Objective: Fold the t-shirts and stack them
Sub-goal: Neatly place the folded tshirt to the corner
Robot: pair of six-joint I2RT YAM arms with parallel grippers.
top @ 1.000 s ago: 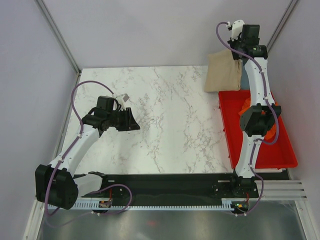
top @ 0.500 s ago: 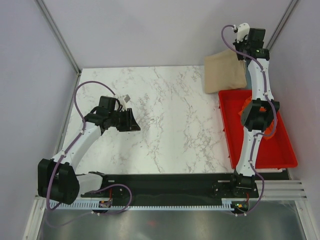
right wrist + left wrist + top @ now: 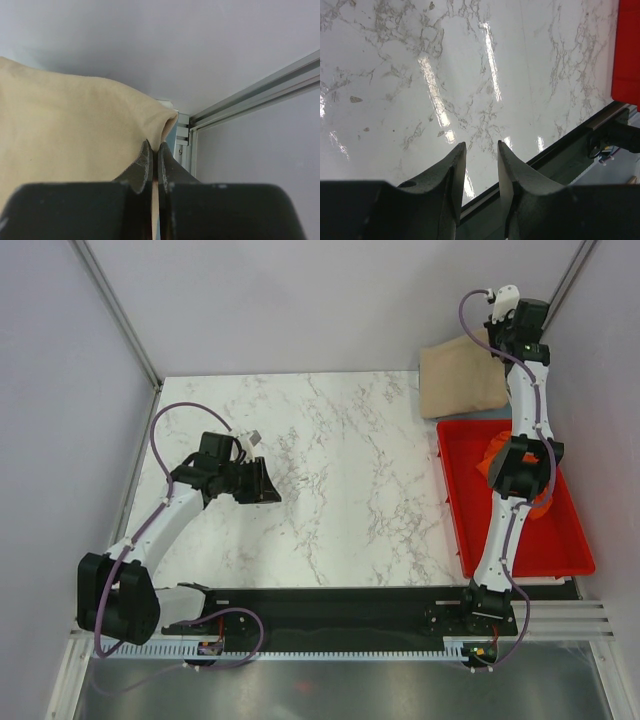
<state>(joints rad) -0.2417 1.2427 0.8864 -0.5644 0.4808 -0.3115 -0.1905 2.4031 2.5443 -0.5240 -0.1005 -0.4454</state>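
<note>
The left jaws stand parted and empty over the bare bench [image 3: 350,470], well apart from any shirt. The tan shirt [image 3: 460,380] sits at the far right corner, just behind the red tray [image 3: 565,540]. The right jaws are clenched on its far right edge, so that arm is nearer.

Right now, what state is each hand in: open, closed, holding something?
Left hand: open, nothing between its fingers.
Right hand: closed, pinching the edge of the tan t-shirt.
</note>
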